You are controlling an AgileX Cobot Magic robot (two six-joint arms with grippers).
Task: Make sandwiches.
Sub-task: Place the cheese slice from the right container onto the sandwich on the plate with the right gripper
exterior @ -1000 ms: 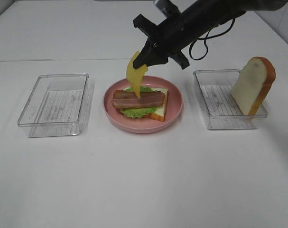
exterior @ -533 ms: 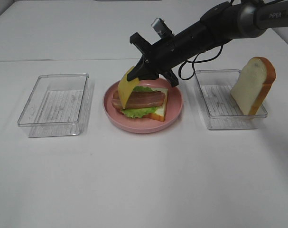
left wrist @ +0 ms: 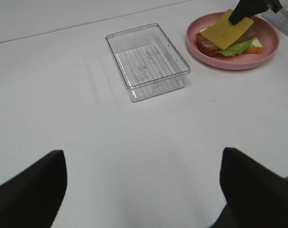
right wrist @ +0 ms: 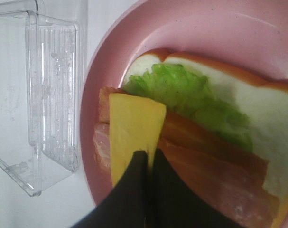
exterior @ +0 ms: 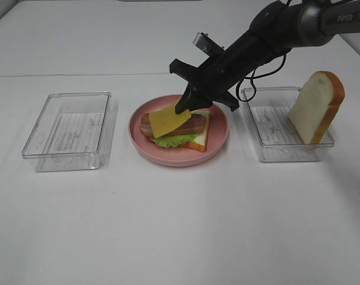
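Pinching the cheese square [exterior: 168, 122] by its edge, the right hand [exterior: 182, 109] should lay it flat, centred on the meat strips [exterior: 197, 124], before releasing.

One white desk [exterior: 180, 231] carries everything. There are two clear plastic containers, the left container [exterior: 67, 127] and the right container [exterior: 274, 133]. There is one round pink plate [exterior: 180, 160]. Bread slices number two: the lower bread slice [exterior: 198, 141] and the upright bread slice [exterior: 315, 107]. There is one lettuce leaf [exterior: 171, 141] and one yellow cheese square [exterior: 168, 120]. The meat strips [right wrist: 205, 161] appear to be two.
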